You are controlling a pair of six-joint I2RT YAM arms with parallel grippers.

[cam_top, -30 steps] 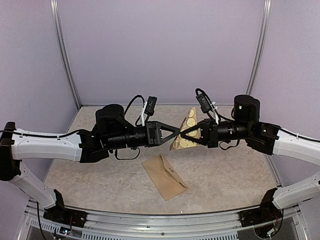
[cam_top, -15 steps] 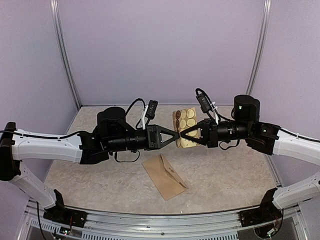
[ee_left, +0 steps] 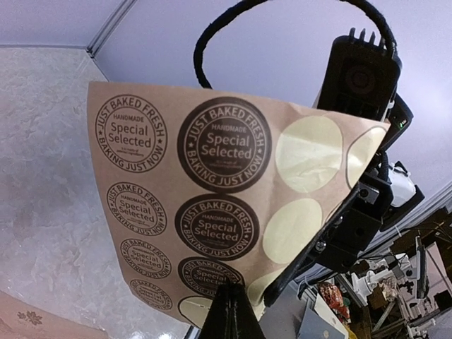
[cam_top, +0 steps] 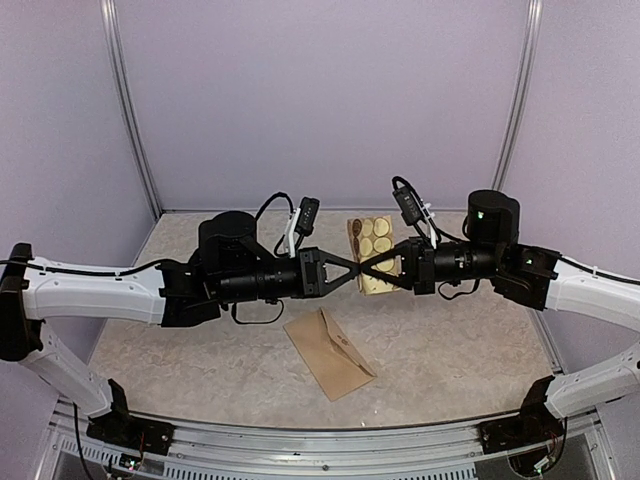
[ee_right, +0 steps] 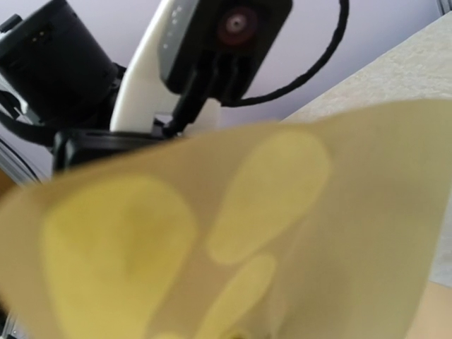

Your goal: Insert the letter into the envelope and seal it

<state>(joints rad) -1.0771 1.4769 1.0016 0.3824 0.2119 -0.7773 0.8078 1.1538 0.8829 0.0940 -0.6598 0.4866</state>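
Brown card of round stickers point(cam_top: 373, 241): held aloft, left gripper point(cam_top: 351, 269) and right gripper point(cam_top: 367, 270) both closed on its left edge. Flat brown paper envelope point(cam_top: 328, 352): on table beneath them, lying diagonally, nearer left gripper; letter unseen

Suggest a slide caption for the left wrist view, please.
Sticker sheet of "Just Baked Fresh" seals, some circles blank, held before the right arm.

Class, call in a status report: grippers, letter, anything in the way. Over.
Right gripper shut on sticker sheet, held aloft. Left gripper shut, tips at its edge. Envelope flat on table; letter not in view.
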